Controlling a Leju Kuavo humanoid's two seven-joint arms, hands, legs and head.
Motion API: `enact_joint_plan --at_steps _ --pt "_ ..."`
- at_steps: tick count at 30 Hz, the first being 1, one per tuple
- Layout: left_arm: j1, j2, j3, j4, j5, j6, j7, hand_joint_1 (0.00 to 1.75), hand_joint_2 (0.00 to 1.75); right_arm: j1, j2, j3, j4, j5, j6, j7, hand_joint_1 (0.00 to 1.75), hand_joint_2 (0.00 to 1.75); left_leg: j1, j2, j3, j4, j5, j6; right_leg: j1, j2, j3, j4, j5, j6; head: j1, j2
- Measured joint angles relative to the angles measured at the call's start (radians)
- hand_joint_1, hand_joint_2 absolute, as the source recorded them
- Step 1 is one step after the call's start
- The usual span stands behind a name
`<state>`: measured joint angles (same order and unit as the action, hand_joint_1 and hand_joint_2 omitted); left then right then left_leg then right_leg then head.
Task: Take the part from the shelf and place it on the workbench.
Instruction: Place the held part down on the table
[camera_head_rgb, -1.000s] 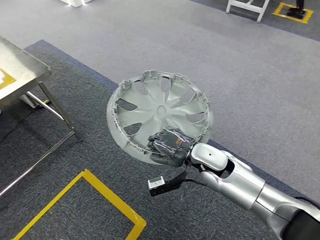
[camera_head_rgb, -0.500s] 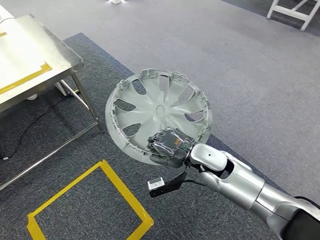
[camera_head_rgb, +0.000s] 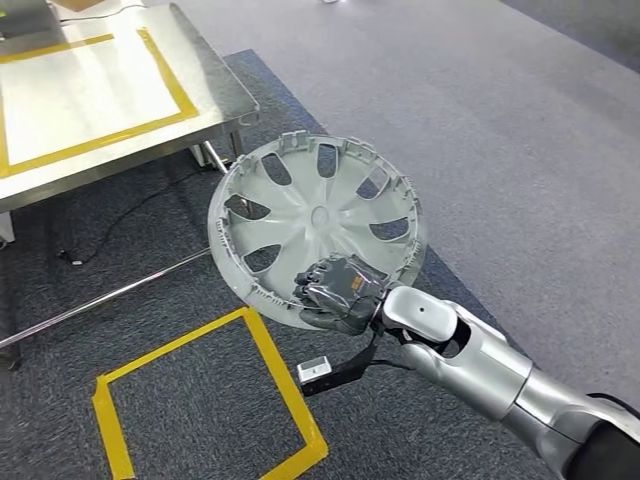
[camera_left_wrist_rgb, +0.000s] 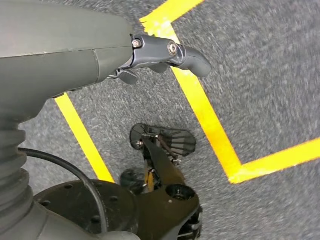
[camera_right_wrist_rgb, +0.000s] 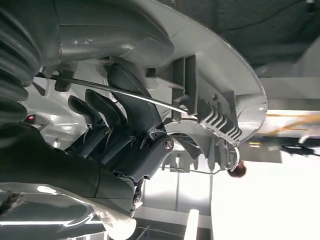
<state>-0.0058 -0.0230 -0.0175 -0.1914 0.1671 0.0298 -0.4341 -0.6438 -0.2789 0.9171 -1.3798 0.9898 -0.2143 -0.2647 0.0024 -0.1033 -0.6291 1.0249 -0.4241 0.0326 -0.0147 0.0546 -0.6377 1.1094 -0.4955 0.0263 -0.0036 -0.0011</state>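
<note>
Wheel cover (camera_head_rgb: 321, 215), a thin, stiff, probably light plastic disc with brittle-looking rim clips, is held in the air beside the steel workbench (camera_head_rgb: 113, 85), right hand (camera_head_rgb: 337, 290) clamped on its near rim; left hand (camera_left_wrist_rgb: 166, 52) empty, fingers loosely extended.

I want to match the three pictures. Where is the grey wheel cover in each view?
Head view: wheel cover in the middle, held at its near rim by the right hand.
Right wrist view: its ribbed rim curves beyond the hand's dark fingers.
Left wrist view: not in it.
Shared landmark: the right hand.
</note>
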Motion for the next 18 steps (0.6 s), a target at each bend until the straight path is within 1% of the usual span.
enact_joint_plan --at_steps 1,2,3,4,5,6,7,8,9,10,11,12,13,14,15,16,17,18 --pt "0.000 -0.001 0.000 0.000 0.000 0.000 0.000 0.00 1.75 -0.001 0.000 0.000 0.000 0.000 0.000 0.000 1.75 1.75 0.002 -0.013 -0.004 0.002 0.001 -0.004 -0.002 0.026 0.022 -0.053 0.020 -0.003 0.000 0.000" --pt "0.000 -0.001 0.000 0.000 -0.001 0.000 0.000 0.00 1.75 -0.001 0.000 0.000 0.000 0.000 0.000 0.000 1.75 1.75 0.005 -0.026 -0.010 0.003 0.003 -0.010 -0.003 0.044 0.034 -0.081 0.026 -0.005 -0.001 0.000" --pt "0.000 -0.001 0.001 0.000 -0.001 0.000 0.000 0.00 1.75 -0.001 0.001 0.000 0.000 0.000 0.000 0.000 1.75 1.75 0.008 -0.039 -0.016 0.003 0.006 -0.017 -0.003 0.046 0.040 -0.087 0.022 -0.006 -0.001 0.000" --pt "0.002 -0.001 0.001 0.000 -0.002 0.001 0.000 0.00 1.75 -0.001 0.001 0.001 -0.001 0.000 0.000 0.000 1.75 1.75 0.010 -0.053 -0.019 0.001 0.009 -0.025 -0.002 0.033 0.043 -0.092 0.021 -0.008 -0.001 0.000" --pt "0.004 -0.001 0.001 0.000 -0.003 0.002 0.000 0.00 1.75 0.000 0.002 0.001 -0.001 0.000 -0.001 0.000 1.75 1.75 0.008 -0.049 -0.021 0.002 0.008 -0.032 -0.003 0.018 0.047 -0.096 0.022 -0.012 -0.002 0.000" --pt "0.006 -0.001 0.001 0.000 -0.004 0.003 0.000 0.00 1.75 0.000 0.002 0.002 -0.001 0.000 -0.001 0.001 1.75 1.75 0.005 -0.027 -0.027 0.014 -0.001 -0.039 -0.005 0.003 0.052 -0.101 0.023 -0.018 -0.005 0.000" --pt "0.006 0.000 0.001 0.000 -0.005 0.005 0.000 0.00 1.75 0.000 0.003 0.002 -0.001 0.000 -0.001 0.001 1.75 1.75 0.002 0.007 -0.040 0.044 -0.019 -0.044 -0.008 -0.013 0.057 -0.106 0.024 -0.023 -0.011 0.000" --pt "0.005 -0.001 0.001 0.000 -0.006 0.005 0.000 0.00 1.75 0.001 0.004 0.002 0.000 0.001 -0.001 0.002 1.75 1.75 0.002 0.048 -0.063 0.095 -0.047 -0.049 -0.007 -0.029 0.061 -0.108 0.024 -0.027 -0.015 0.000" --pt "0.003 -0.001 0.001 0.000 -0.006 0.006 0.000 0.00 1.75 0.002 0.004 0.003 0.000 0.001 -0.001 0.002 1.75 1.75 0.004 0.077 -0.094 0.159 -0.079 -0.054 -0.006 -0.044 0.064 -0.108 0.022 -0.029 -0.020 0.000" --pt "0.001 -0.001 0.001 0.000 -0.006 0.006 0.000 0.00 1.75 0.004 0.004 0.004 0.001 0.002 -0.001 0.002 1.75 1.75 0.007 0.090 -0.123 0.221 -0.104 -0.058 -0.004 -0.060 0.065 -0.107 0.020 -0.030 -0.020 0.000" --pt "0.000 0.000 0.001 0.000 -0.006 0.006 0.000 0.00 1.75 0.006 0.005 0.006 0.001 0.002 -0.001 0.002 1.75 1.75 0.010 0.095 -0.141 0.261 -0.114 -0.061 -0.004 -0.076 0.066 -0.107 0.017 -0.031 -0.020 0.000" --pt "0.001 0.000 0.001 0.000 -0.006 0.007 0.000 0.00 1.75 0.007 0.006 0.008 0.001 0.003 -0.002 0.002 1.75 1.75 0.011 0.097 -0.141 0.264 -0.105 -0.063 -0.004 -0.090 0.068 -0.106 0.015 -0.030 -0.020 0.000" --pt "0.001 0.001 0.001 0.000 -0.006 0.008 0.000 0.00 1.75 0.008 0.007 0.010 0.001 0.003 -0.002 0.002 1.75 1.75 0.011 0.101 -0.122 0.229 -0.079 -0.063 -0.004 -0.104 0.071 -0.105 0.012 -0.029 -0.020 0.000" --pt "0.002 0.002 0.001 0.000 -0.006 0.009 0.000 0.00 1.75 0.008 0.007 0.012 0.001 0.003 -0.002 0.002 1.75 1.75 0.010 0.113 -0.085 0.162 -0.044 -0.061 -0.003 -0.117 0.075 -0.105 0.008 -0.026 -0.020 0.000" --pt "0.001 0.003 0.001 0.000 -0.006 0.009 0.000 0.00 1.75 0.008 0.007 0.013 0.001 0.003 -0.002 0.002 1.75 1.75 0.005 0.133 -0.048 0.093 -0.020 -0.057 -0.001 -0.129 0.079 -0.104 0.004 -0.022 -0.021 0.000" --pt "0.000 0.004 0.001 0.000 -0.006 0.009 0.000 0.00 1.75 0.008 0.008 0.013 0.001 0.003 -0.003 0.003 1.75 1.75 0.001 0.148 -0.020 0.039 -0.003 -0.050 0.002 -0.141 0.082 -0.103 0.000 -0.017 -0.020 0.000" --pt "0.000 0.005 0.001 0.000 -0.006 0.010 0.000 0.00 1.75 0.007 0.008 0.013 0.002 0.003 -0.003 0.003 1.75 1.75 -0.003 0.158 -0.005 0.008 0.003 -0.042 0.006 -0.152 0.085 -0.102 -0.004 -0.012 -0.020 0.000" --pt "0.000 0.005 0.001 0.000 -0.006 0.010 0.000 0.00 1.75 0.006 0.008 0.013 0.002 0.003 -0.003 0.003 1.75 1.75 -0.006 0.157 -0.004 0.001 -0.001 -0.035 0.009 -0.162 0.087 -0.102 -0.007 -0.007 -0.019 0.000"
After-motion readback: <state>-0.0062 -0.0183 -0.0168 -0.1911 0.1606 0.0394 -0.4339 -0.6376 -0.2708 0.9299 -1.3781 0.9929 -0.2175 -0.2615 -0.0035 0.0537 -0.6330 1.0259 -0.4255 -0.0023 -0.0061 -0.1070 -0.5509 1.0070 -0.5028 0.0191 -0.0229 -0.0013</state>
